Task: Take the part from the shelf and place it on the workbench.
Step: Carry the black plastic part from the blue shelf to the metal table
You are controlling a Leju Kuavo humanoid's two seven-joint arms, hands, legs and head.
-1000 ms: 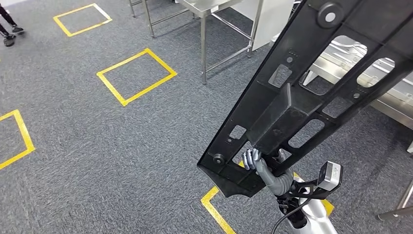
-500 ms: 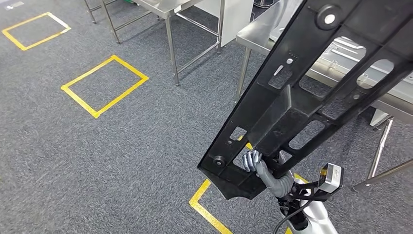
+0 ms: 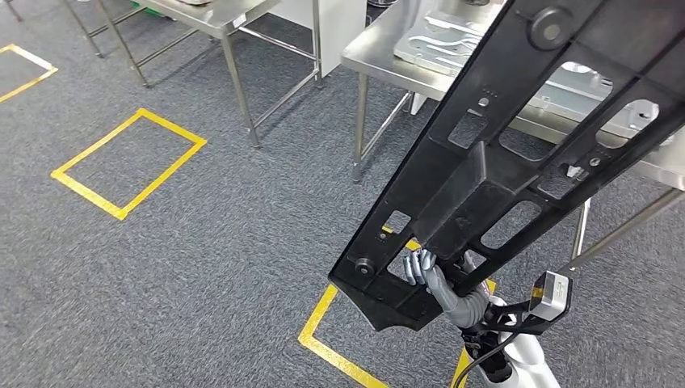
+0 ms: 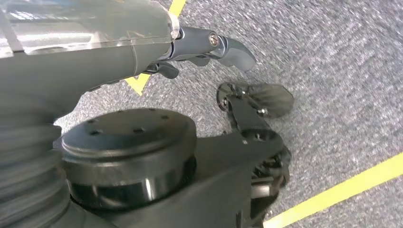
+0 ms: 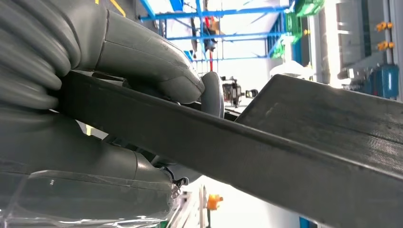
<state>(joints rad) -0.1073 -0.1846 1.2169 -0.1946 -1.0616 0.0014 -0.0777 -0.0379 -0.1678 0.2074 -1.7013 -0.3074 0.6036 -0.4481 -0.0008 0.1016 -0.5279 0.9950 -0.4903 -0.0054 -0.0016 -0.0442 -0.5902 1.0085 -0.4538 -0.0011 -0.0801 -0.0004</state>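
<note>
The right hand [image 3: 420,267] grips the black part [image 3: 517,153] near its lower end, thumb [image 5: 142,57] and fingers clamped on an edge. The part slants up past the workbench [image 3: 380,52]. Left hand [image 4: 209,47]: fingers curled, holding nothing.

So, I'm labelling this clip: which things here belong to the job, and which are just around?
Job:
- black part, gripped by the right hand
- workbench, steel, ahead

Just around:
- silver parts lying on the workbench
- second table, further left
- yellow floor squares
- left hand, holding nothing
</note>
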